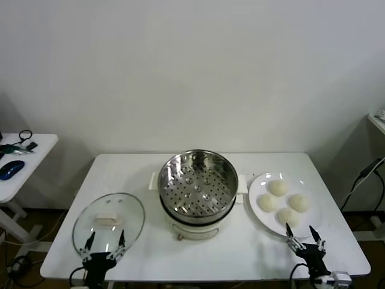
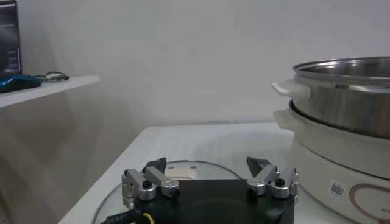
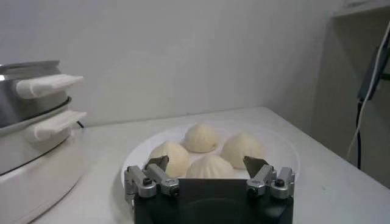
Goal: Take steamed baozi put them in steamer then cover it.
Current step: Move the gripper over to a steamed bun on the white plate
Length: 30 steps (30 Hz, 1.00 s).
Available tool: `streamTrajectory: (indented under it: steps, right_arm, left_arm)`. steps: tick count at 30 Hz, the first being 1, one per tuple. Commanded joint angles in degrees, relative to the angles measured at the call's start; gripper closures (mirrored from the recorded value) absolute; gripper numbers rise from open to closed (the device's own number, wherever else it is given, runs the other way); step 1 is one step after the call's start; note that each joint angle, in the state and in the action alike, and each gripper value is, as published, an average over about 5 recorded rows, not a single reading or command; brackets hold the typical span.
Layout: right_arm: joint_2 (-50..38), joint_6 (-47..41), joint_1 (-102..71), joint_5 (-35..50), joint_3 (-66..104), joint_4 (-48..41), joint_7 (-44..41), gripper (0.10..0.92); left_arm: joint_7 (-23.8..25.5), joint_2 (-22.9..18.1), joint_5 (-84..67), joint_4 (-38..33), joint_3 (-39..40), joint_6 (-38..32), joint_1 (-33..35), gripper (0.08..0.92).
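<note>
Several cream-white steamed baozi (image 1: 283,201) (image 3: 201,137) lie on a white plate (image 1: 258,212) (image 3: 283,152) at the right of the table. The steel steamer (image 1: 197,183) (image 2: 347,91) (image 3: 24,122) stands at the centre on its cream pot base, with nothing in it. The glass cover (image 1: 109,223) (image 2: 183,170) lies flat at the front left. My right gripper (image 1: 303,235) (image 3: 206,163) is open just in front of the plate, nothing between its fingers. My left gripper (image 1: 104,242) (image 2: 209,165) is open over the cover's near edge.
A white side table (image 1: 18,162) at the far left carries a blue mouse (image 1: 11,169) (image 2: 17,81) and cables. A cable (image 1: 364,177) hangs at the far right beside a shelf. The table's front edge runs right under both grippers.
</note>
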Motion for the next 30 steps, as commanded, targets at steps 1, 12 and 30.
streamTrajectory:
  steps: [1,12,30]
  right_arm:
    - [-0.3,-6.5,1.9,-2.9,1.5,2.5,-0.8,0.203]
    - [-33.5,-21.0,43.8,-17.9,-13.9,-10.6,-30.0,0.203]
    - [-26.3,6.4,126.4,-28.2,-111.3,-49.9,-74.6,0.203]
  left_arm:
    - [0.0,0.2,-0.1,-0.3,-0.1,0.1,-0.1,0.177]
    - [0.2,1.3,-1.1,-2.3,0.0,0.2,-0.6,0.177]
    - [0.4,2.5,-2.2,-2.7,0.0,0.1,-1.0,0.177]
